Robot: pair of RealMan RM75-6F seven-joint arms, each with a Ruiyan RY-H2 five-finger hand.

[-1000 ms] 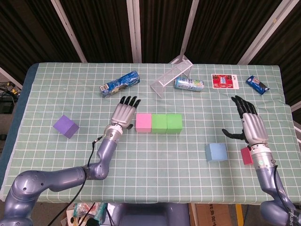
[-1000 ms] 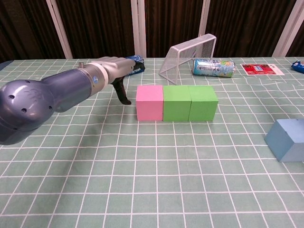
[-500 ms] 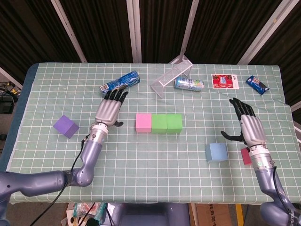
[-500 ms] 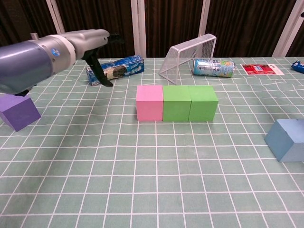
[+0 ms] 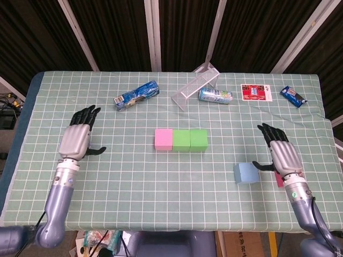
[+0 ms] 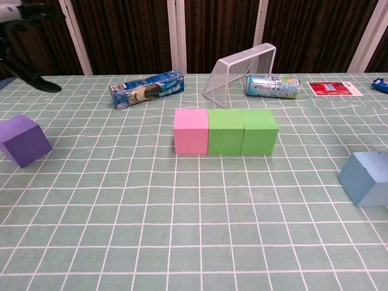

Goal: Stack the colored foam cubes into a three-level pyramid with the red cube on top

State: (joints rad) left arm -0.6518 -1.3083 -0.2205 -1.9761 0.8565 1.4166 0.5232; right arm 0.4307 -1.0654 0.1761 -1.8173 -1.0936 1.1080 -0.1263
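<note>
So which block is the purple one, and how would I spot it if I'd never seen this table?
Start at the row of three cubes in the middle of the green checked table, pink then two green. Look far out past the pink end, toward the table's edge, where the left hand hovers: the purple cube sits there alone. It is the only purple block, and nothing touches it.

— Item: legible text, any surface?
— None readable. Printing on the blue packet, the can and the red card is too small to make out.
</note>
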